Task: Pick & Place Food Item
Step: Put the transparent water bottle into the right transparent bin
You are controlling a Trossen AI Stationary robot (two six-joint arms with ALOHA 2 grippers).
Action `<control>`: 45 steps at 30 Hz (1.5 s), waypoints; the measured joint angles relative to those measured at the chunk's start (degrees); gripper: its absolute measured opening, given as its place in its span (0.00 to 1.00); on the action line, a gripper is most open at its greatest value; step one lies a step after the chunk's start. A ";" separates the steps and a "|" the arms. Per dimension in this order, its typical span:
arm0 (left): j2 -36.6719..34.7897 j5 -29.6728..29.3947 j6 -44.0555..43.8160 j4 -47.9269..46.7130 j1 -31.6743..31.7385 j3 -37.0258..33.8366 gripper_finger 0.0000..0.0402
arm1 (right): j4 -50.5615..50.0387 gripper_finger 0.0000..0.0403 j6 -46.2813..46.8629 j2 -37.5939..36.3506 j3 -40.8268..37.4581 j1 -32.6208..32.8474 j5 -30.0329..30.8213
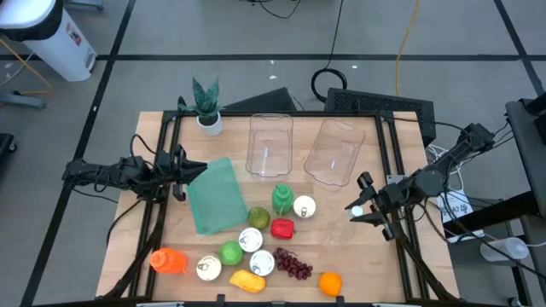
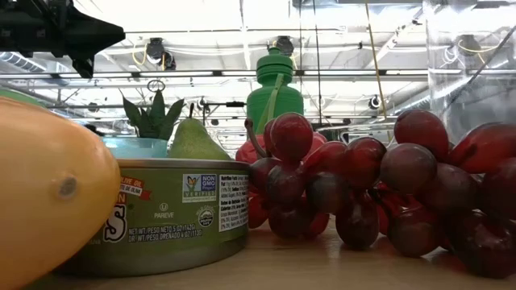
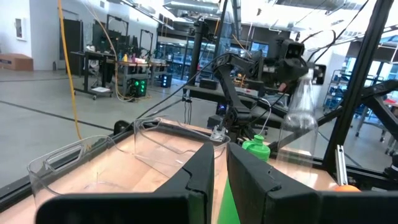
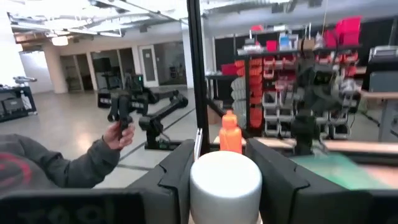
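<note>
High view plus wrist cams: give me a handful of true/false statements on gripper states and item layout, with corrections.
1. The right gripper is closed on the white cap of a clear bottle. True.
2. The left gripper holds the green bottle. False: its fingers are shut on nothing, and the bottle stands on the table away from that gripper.
3. Two clear plastic bins sit side by side at the table's far edge. True.
4. The orange lies inside a clear bin. False: it is on the bare table by the near edge, next to the grapes.
5. The potted plant stands by the right arm. False: it is at the far corner on the left arm's side.
</note>
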 joint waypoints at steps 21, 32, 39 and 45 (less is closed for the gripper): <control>0.01 -0.01 1.53 -0.01 0.00 0.00 0.13 | -24.30 0.30 -24.50 3.89 34.30 -8.34 21.77; 0.01 -0.02 1.52 0.00 0.00 0.00 0.13 | -31.74 0.30 -20.84 4.15 29.98 -23.89 20.73; 0.02 -1.52 1.52 0.00 0.01 0.00 0.13 | -16.60 0.30 -21.57 4.18 17.63 -33.57 14.59; 0.00 -1.73 1.52 0.02 -0.01 0.00 0.13 | -8.33 0.30 -20.54 4.24 11.15 -41.17 11.47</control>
